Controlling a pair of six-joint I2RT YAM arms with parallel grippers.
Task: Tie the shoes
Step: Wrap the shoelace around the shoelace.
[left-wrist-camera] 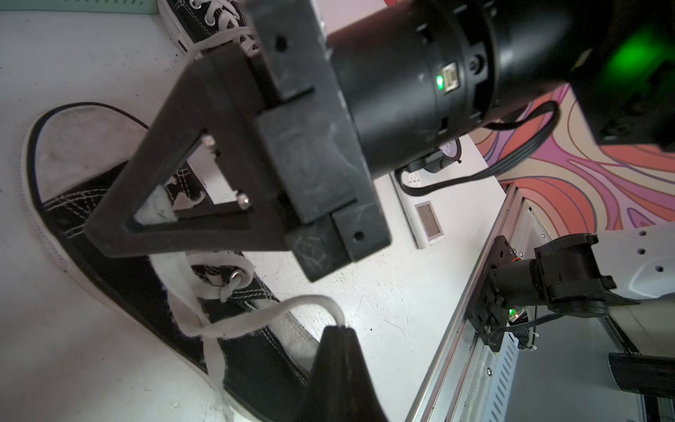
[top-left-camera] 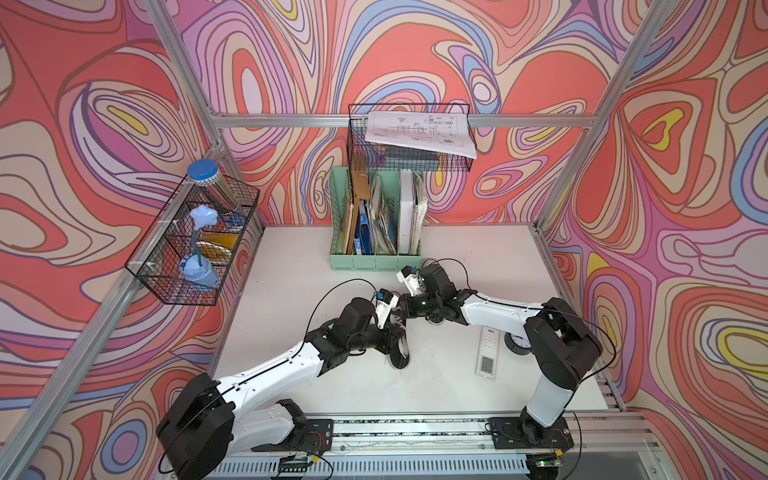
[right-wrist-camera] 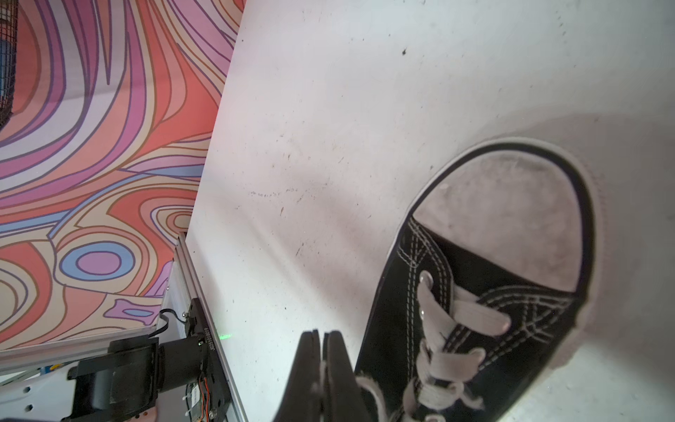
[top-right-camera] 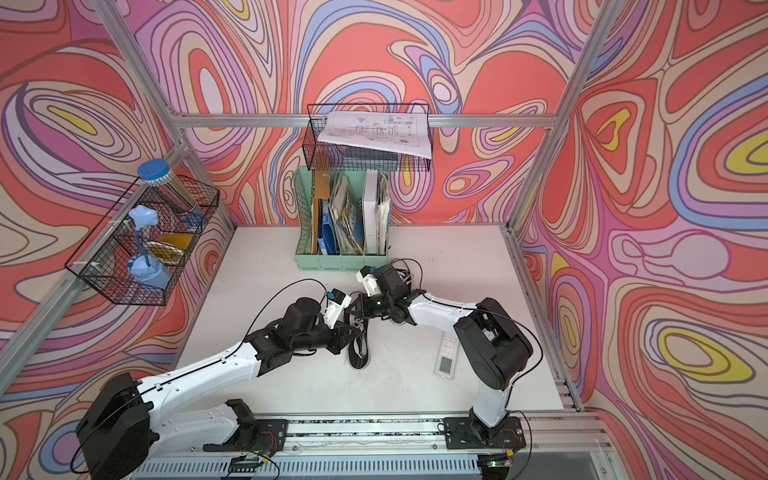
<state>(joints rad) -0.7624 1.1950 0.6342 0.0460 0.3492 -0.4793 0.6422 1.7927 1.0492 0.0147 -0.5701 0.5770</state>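
Two shoes lie mid-table, black canvas with white laces and pale grey toe caps. The near shoe [top-left-camera: 400,357] [top-right-camera: 358,355] sits under both grippers, with its toe toward the back wall. The far shoe [left-wrist-camera: 208,22] is mostly hidden under the right arm. My left gripper [left-wrist-camera: 339,329] is shut on a loop of white lace [left-wrist-camera: 277,310] that rises off the near shoe [left-wrist-camera: 109,226]. My right gripper [right-wrist-camera: 323,334] is shut beside that shoe [right-wrist-camera: 475,292], with a strand of lace [right-wrist-camera: 369,387] pinched between its fingers. Their wrists nearly touch.
A green file organizer [top-left-camera: 376,224] stands at the back, close behind the right wrist. A white remote [top-left-camera: 488,353] and a small round clock [top-left-camera: 517,343] lie to the right of the shoes. Wire baskets hang on the left wall [top-left-camera: 191,245] and the back rail [top-left-camera: 409,137].
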